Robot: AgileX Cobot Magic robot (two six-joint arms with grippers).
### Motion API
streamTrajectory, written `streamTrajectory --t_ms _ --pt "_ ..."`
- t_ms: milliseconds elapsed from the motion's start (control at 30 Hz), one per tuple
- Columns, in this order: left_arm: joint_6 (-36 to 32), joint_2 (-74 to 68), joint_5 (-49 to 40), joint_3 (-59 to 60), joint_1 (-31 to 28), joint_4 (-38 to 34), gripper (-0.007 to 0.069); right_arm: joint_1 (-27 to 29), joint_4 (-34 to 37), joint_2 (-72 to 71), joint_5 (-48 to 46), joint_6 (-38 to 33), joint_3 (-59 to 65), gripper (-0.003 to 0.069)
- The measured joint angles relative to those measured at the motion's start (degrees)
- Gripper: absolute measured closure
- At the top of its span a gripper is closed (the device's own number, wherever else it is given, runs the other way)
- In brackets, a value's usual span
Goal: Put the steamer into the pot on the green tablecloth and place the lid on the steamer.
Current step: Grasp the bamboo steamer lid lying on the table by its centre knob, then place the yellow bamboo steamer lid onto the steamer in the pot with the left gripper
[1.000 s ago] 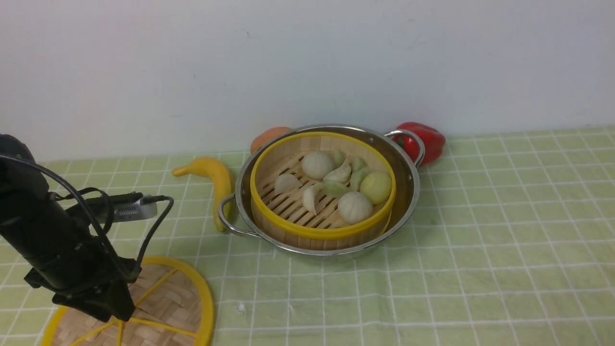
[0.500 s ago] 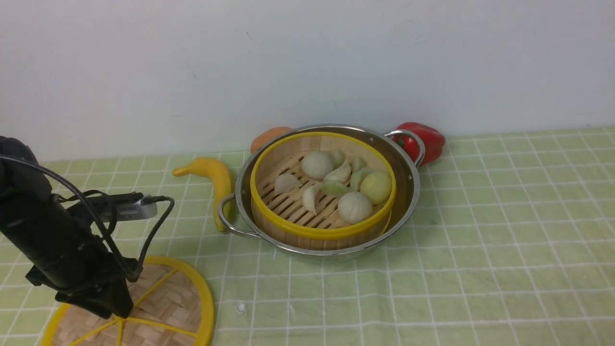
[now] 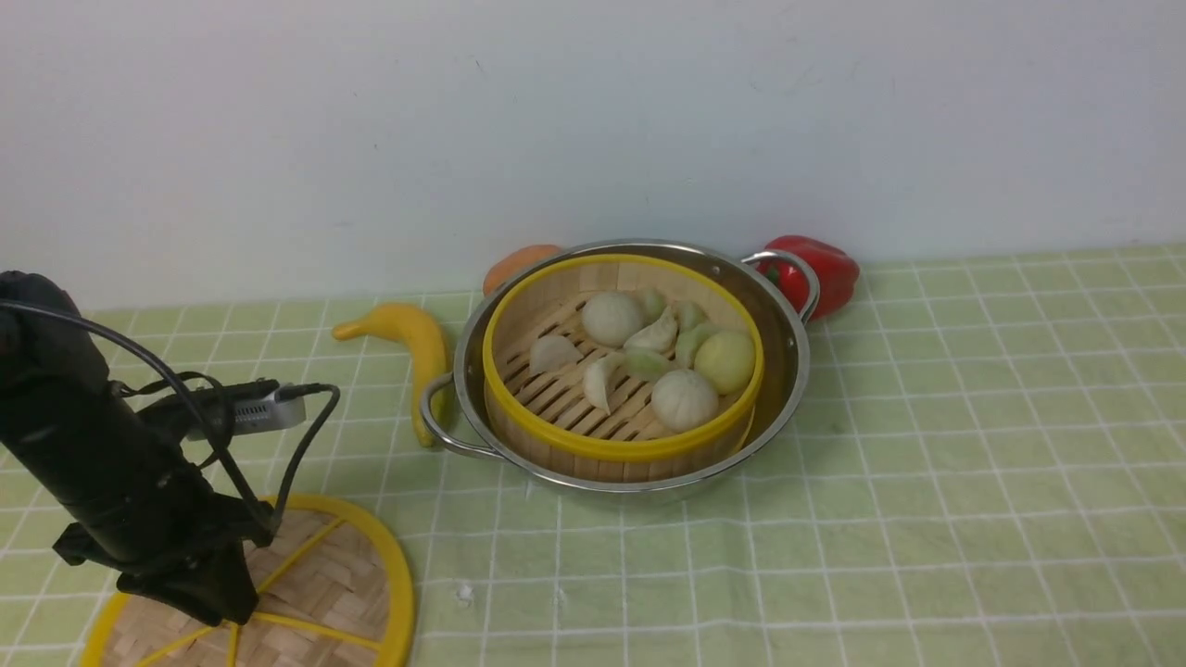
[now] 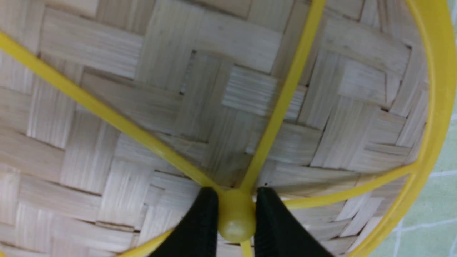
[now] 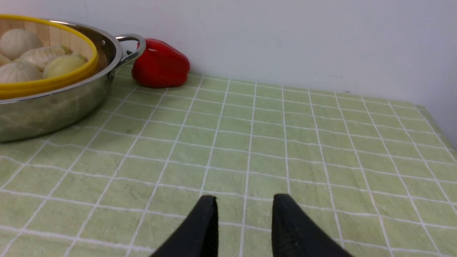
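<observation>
The steamer [image 3: 593, 450] sits inside the pot [image 3: 786, 371], and the pot stands on the green tablecloth [image 3: 927, 482] near the back wall. So I judge the first half of the task as done. The steamer has no cover yet, and the buns and dumplings in it are open to view.

The step in hand is the grasp of the lid [image 3: 343, 574]. The lid lies flat on the cloth at the near left corner of the worktop, well apart from the pot. The left gripper [image 4: 235, 200] is down on the middle of it. In the left wrist view its two black fingers [image 4: 203, 221] stand on either side of the yellow centre hub [image 4: 235, 225] and seem to touch it on both sides, so the jaws are nearly closed, with the hub between them. The lid itself rests on the cloth and is not lifted.

The right gripper [image 5: 244, 201] hangs low over bare cloth to the right of the pot, with its jaws partly apart and nothing in them.

The next move, as I see it, calls for a firm hold on the small hub and then a straight lift. The lid should stay level as it goes forward and to the right, above the banana [image 3: 417, 343] beside the pot handle. It must come down centred on the yellow rim of the steamer.
</observation>
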State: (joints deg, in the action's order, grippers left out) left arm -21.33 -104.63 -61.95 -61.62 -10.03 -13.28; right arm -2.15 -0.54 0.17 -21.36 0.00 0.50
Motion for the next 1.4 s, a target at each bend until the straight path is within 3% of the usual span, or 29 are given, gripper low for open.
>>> streamTrajectory --t_ms 267,767,933,1200,1400 --pt "0.0 -0.2 -4.7 -2.5 0.0 0.7 0.0508 0.0 0.0 0.0 0.0 0.0 0.0 0.0419" --pt "-1.7 1.1 -7.2 -26.5 2.8 1.9 0.0508 0.0 0.0 0.0 0.0 0.0 0.0 0.0419" --pt "-4.6 1.1 -7.7 -30.0 8.0 3.8 0.0508 0.0 0.0 0.0 0.0 0.0 0.0 0.0419" --pt "-6.5 0.5 -8.3 -39.4 22.0 15.0 0.0508 0.0 0.0 0.0 0.0 0.0 0.0 0.0419" --pt "-10.1 -1.9 -8.3 -44.3 30.5 17.1 0.0508 0.0 0.0 0.0 0.0 0.0 0.0 0.0419"
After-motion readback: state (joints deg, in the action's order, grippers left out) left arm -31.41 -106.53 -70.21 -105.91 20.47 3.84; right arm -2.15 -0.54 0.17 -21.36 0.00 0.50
